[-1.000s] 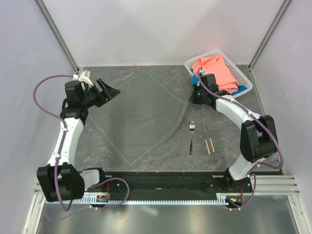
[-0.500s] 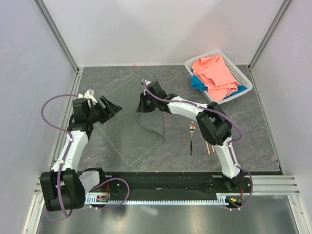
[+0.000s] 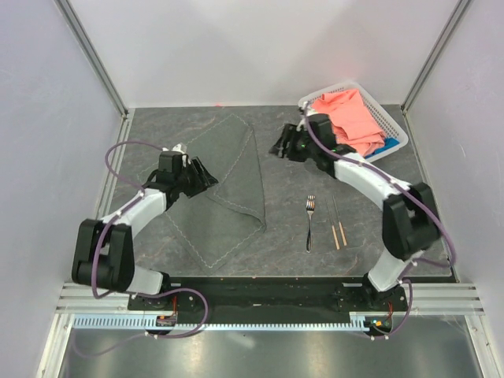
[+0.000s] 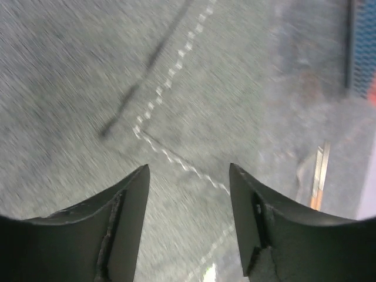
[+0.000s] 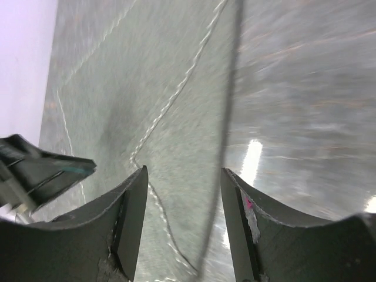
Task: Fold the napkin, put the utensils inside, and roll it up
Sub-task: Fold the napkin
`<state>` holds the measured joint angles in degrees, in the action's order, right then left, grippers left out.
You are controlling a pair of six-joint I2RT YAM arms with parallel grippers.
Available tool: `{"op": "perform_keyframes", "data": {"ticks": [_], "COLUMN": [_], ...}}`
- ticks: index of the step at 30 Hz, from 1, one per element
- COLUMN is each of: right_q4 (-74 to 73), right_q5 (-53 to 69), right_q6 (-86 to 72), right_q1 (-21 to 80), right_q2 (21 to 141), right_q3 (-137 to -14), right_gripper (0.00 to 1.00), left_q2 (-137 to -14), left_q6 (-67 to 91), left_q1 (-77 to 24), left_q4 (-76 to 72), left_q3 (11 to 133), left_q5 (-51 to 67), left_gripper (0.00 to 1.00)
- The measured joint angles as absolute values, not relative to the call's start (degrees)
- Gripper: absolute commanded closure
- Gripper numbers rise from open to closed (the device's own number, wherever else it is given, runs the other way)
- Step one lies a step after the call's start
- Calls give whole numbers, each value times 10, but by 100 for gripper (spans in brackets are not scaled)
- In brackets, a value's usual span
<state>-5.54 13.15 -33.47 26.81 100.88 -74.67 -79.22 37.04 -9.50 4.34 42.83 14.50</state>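
Right gripper pulled back toward far right corner, jaws apart, empty; napkin now folded, left of table centre. Left gripper half-open over its left part, holding nothing. Fork, chopsticks lie right of it.

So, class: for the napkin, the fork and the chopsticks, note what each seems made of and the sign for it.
The napkin: thin cloth, matte dark grey; it lies folded flat and shows a pale stitched hem. The fork: metal, probably steel; silvery with a sheen. The chopsticks: likely wood or bamboo; pale tan and dull.
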Motion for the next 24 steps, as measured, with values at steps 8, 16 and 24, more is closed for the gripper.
{"op": "perform_keyframes", "data": {"ticks": [8, 16, 24], "right_q4": [-52, -54, -54], "right_q5": [127, 135, 142], "right_q6": [-319, -315, -315], "right_q1": [212, 203, 201], "right_q2": [876, 864, 864], "right_q3": [-657, -640, -640], "right_gripper": [39, 39, 38], "left_q2": [-884, -938, -943], "left_q6": [340, 320, 315], "left_q1": [-111, -120, -130], "left_q4": [47, 70, 87], "left_q3": [474, 502, 502], "left_q5": [65, 29, 2], "left_gripper": [50, 53, 54]}}
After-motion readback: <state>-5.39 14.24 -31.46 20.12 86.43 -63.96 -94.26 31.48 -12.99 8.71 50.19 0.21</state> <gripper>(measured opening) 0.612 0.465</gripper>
